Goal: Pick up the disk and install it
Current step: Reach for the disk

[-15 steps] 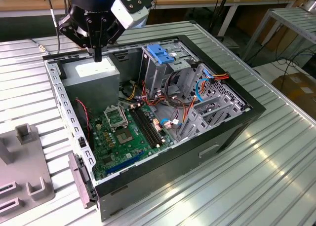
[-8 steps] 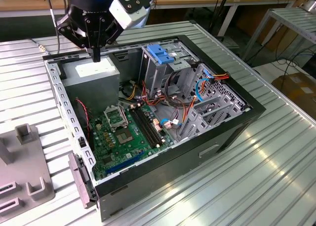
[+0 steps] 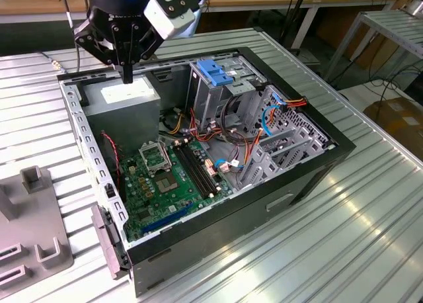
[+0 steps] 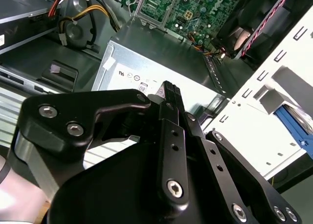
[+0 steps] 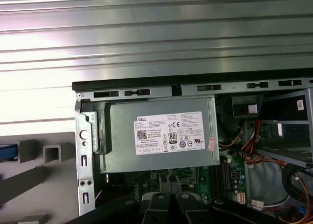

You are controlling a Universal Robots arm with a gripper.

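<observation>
An open computer case [image 3: 310,164] lies on its side on the ribbed metal tabletop [image 3: 370,237]. The hand [image 3: 127,75] hangs over the case's corner towards the exterior view's left. It points straight down above the grey power supply box [image 3: 122,101], which sits inside the case in that corner. Its two black fingers [image 4: 168,89] are pressed together with nothing between them. Whether the tips touch the box's white sticker or hover just over it cannot be told.

Deeper in the case the green motherboard [image 3: 165,177] lies flat. On the case's side towards the exterior view's right, a blue clip [image 3: 213,71] tops the metal drive cage [image 3: 231,98].

Outside the case, beside its perforated wall, a grey fixture [image 3: 33,230] with upright blocks rests on the tabletop. In the first wrist view a thin blue strip [image 5: 7,153] shows at this fixture, apparently the framed edge of the disk. It is well apart from the hand, and too little of it shows to tell how it lies.
</observation>
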